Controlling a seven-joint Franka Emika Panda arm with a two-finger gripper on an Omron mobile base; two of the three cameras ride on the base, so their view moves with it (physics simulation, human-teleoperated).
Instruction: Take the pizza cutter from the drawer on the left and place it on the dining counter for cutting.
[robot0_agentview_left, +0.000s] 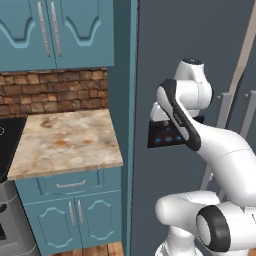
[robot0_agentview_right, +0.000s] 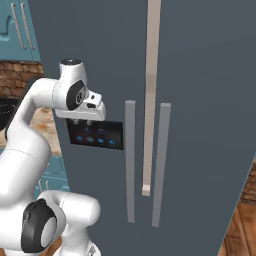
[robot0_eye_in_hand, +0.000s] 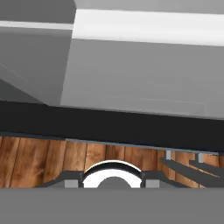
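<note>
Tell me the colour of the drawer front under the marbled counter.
Teal-blue drawer, with a slim silver bar handle; clearest in the left base view.

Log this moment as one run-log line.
phase: start | arm: folded at fridge | drawer: shut, left of robot | cutter: unseen | counter: bare

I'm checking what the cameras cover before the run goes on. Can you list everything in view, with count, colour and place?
Tall dark grey fridge: one, straight ahead of the arm.
Pale grey vertical fridge handles: two, side by side on its doors.
Black dispenser panel with blue lights: one, on the fridge's left door.
Short beige marbled stone counter: one, left of the fridge.
Teal drawer with silver bar handle: one, shut, under that counter.
Teal cabinet doors: two below the drawer, more above the brick wall.
Red-brown brick backsplash: one, behind the counter.
Black cooktop: one, far left.
Wooden plank floor: brown, below.
White robot arm: one, raised before the fridge; its fingers cannot be made out.
</note>
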